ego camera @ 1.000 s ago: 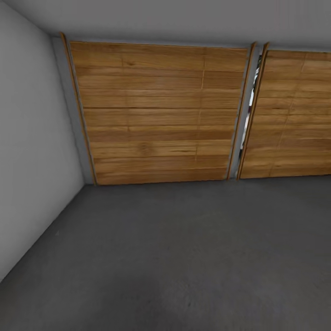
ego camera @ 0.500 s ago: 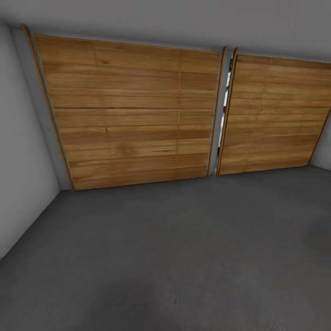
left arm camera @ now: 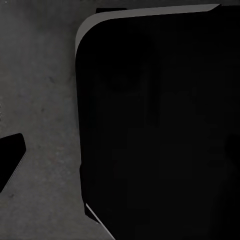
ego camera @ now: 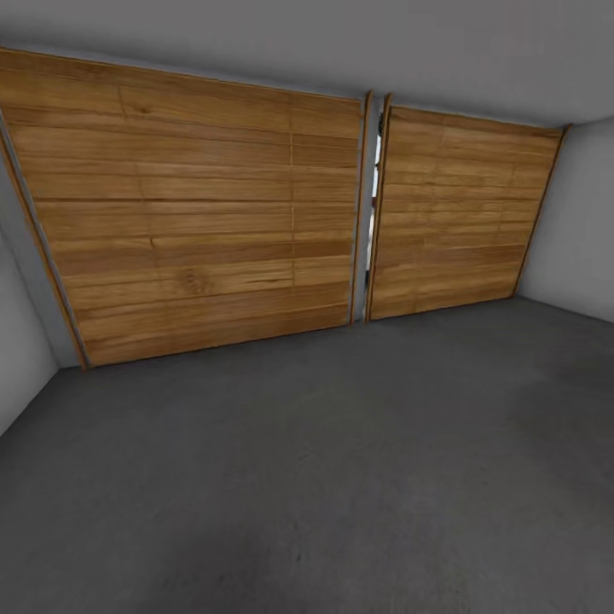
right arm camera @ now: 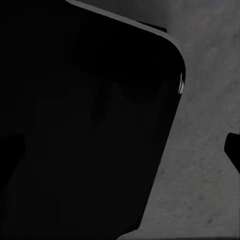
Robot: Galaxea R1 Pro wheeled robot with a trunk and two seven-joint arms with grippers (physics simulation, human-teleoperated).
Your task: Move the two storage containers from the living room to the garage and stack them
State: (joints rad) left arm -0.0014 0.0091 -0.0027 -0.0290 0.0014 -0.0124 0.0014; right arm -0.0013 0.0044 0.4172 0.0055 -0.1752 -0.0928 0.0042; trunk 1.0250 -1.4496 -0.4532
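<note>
- Concrete floor (ego camera: 341,477), dark grey & mottled, is seen bare ahead in the garage (ego camera: 588,230); no orange-red container is pictured on it, so their whereabouts can't be told from these views.
- Wooden plank doors (ego camera: 196,213) are framed by pale grey walls, w/ a narrow gap (ego camera: 373,170) between the two panels.
- Both wrist views are taken up largely by a black rounded body (left arm camera: 160,125) over concrete; claw state, left or right, can't be told.
- Handling, as judged from the task: thin-walled bins are likely light, somewhat flexible; best gripped at the rim or short ends.
- Stacking is judged not yet done.
</note>
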